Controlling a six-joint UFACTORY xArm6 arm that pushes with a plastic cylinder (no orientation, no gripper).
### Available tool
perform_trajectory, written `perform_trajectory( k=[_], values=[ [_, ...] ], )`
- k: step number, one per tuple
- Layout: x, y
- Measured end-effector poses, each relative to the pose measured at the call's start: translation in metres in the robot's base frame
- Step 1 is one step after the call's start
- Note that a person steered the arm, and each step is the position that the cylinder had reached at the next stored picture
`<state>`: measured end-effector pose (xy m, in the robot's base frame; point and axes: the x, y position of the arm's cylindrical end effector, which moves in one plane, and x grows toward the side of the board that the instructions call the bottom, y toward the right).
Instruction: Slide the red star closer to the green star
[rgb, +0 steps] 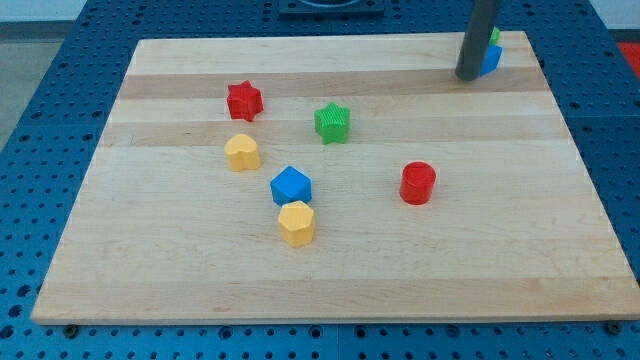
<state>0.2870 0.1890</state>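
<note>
The red star (243, 101) lies on the wooden board at the view's upper left. The green star (332, 122) lies to its right and a little lower, about a block's width of bare wood between them. My tip (467, 75) stands at the view's top right, far from both stars. It is right beside a blue block (491, 59) with a green block (495, 36) behind it, both partly hidden by the rod.
A yellow heart-like block (241, 152) lies below the red star. A blue hexagon-like block (291, 185) and a yellow hexagon (296, 222) sit at the middle. A red cylinder (417, 183) stands at the right of centre. The wooden board (150, 260) rests on a blue pegboard.
</note>
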Motion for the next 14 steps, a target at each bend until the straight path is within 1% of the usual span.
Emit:
perform_trajectory(
  k=[1,2,3,4,5,6,7,8,10,11,13,14],
  values=[
    [0.003,-0.003],
    [0.025,-0.025],
    [0.033,-0.070],
    [0.033,-0.088],
    [0.032,-0.089],
    [0.018,-0.108],
    [-0.006,-0.139],
    [-0.027,-0.183],
    [-0.027,-0.328],
    [-0.011,-0.376],
    [0.039,-0.386],
    [0.050,-0.373]
  ],
)
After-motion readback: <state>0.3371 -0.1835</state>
